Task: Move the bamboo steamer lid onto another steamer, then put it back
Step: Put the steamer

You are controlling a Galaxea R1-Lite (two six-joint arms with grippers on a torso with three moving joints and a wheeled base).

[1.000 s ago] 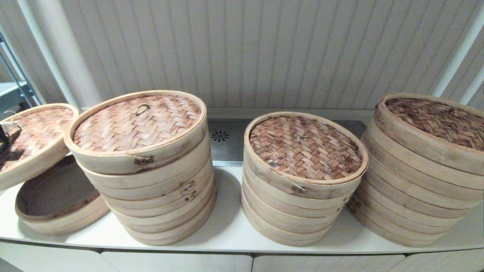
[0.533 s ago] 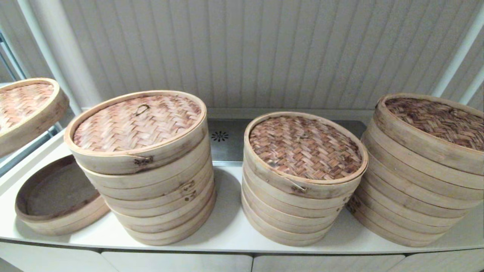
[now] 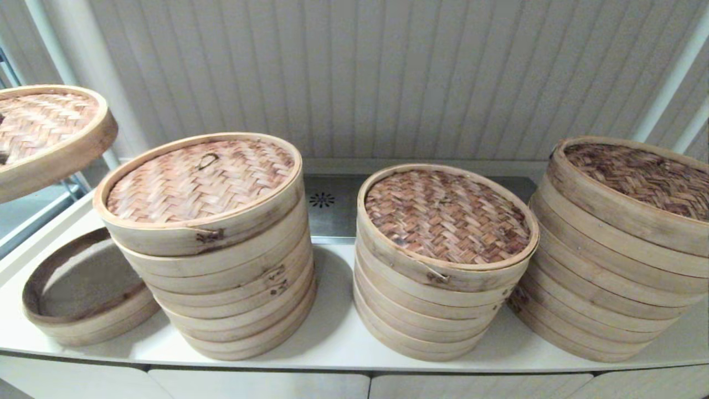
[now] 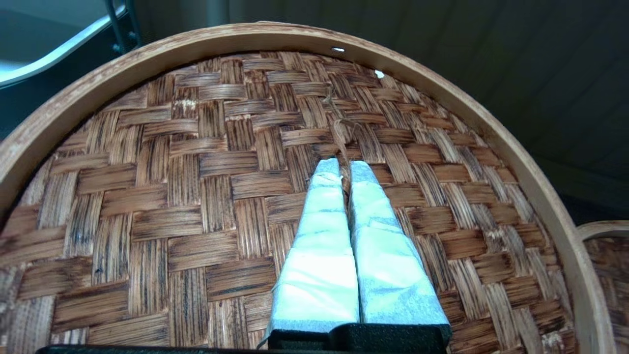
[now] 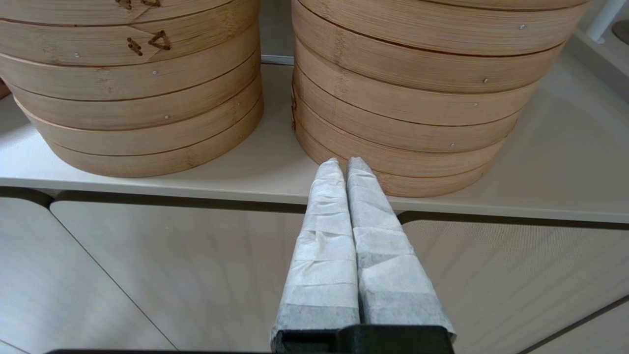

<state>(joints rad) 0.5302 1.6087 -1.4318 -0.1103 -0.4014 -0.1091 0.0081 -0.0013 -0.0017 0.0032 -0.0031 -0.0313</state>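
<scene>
A woven bamboo steamer lid (image 3: 47,130) hangs tilted in the air at the far left, well above the open, lidless steamer base (image 3: 83,291) on the white counter. My left gripper (image 4: 344,164) is shut on the thin loop handle at the middle of the lid (image 4: 206,187); the arm itself is out of the head view. To the lid's right stands a tall lidded steamer stack (image 3: 207,238). My right gripper (image 5: 343,163) is shut on nothing, parked low before the counter's front edge.
Two more lidded steamer stacks stand on the counter, one in the middle (image 3: 443,257) and one at the right (image 3: 620,244). A ribbed wall (image 3: 354,72) runs behind. A metal panel with a small vent (image 3: 322,200) lies between the stacks.
The lid has risen from just over the open base to well above it and shifted slightly right, still held by my left gripper. The stacks and the right arm stayed put.
</scene>
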